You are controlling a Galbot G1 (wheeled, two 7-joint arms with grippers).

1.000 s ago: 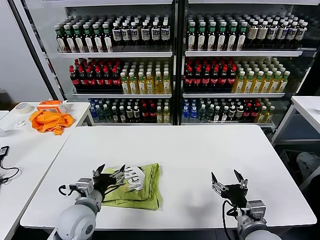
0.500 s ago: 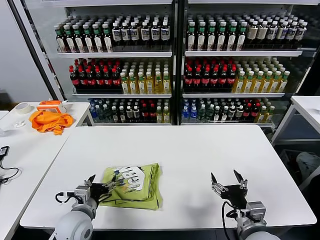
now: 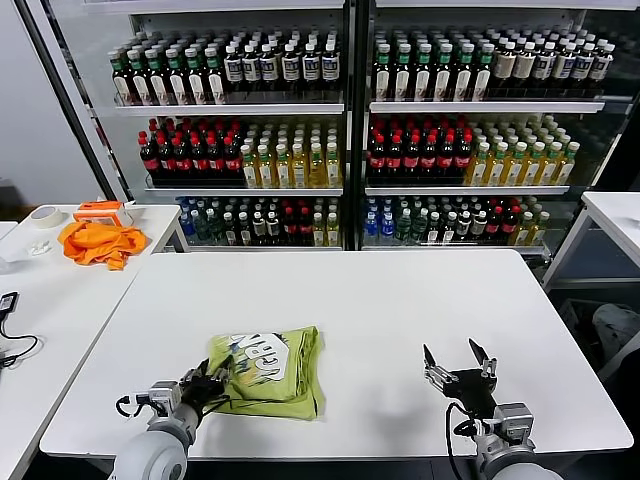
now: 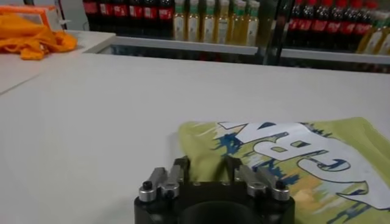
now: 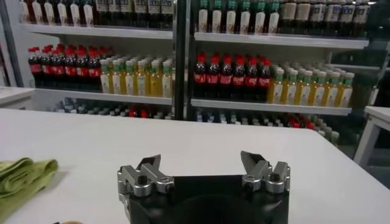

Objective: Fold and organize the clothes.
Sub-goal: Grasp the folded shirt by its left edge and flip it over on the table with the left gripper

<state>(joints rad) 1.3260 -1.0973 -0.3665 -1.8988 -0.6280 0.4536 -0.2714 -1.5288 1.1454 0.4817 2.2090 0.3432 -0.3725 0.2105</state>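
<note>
The lime yellow-green T-shirt [image 3: 270, 372] lies folded on the white table [image 3: 380, 300] near its front left, white lettering up. It also shows in the left wrist view [image 4: 292, 152] and at the edge of the right wrist view [image 5: 21, 176]. My left gripper [image 3: 208, 382] is at the shirt's front-left edge. In the left wrist view [image 4: 208, 167] its fingers are drawn in with the shirt's edge filling the gap between them. My right gripper [image 3: 457, 357] is open and empty, raised over the table at the front right, also in its own view [image 5: 201, 165].
A bright orange cloth [image 3: 98, 241] lies on a side table at the far left, with an orange box [image 3: 100, 209] and a tape roll [image 3: 44, 215]. Glass-door coolers full of bottles [image 3: 350, 150] stand behind the table. Another table stands at the far right.
My left gripper drew back off the shirt toward the front left, then came in again to the shirt's edge and is closing its fingers on it. The right arm has not moved.
</note>
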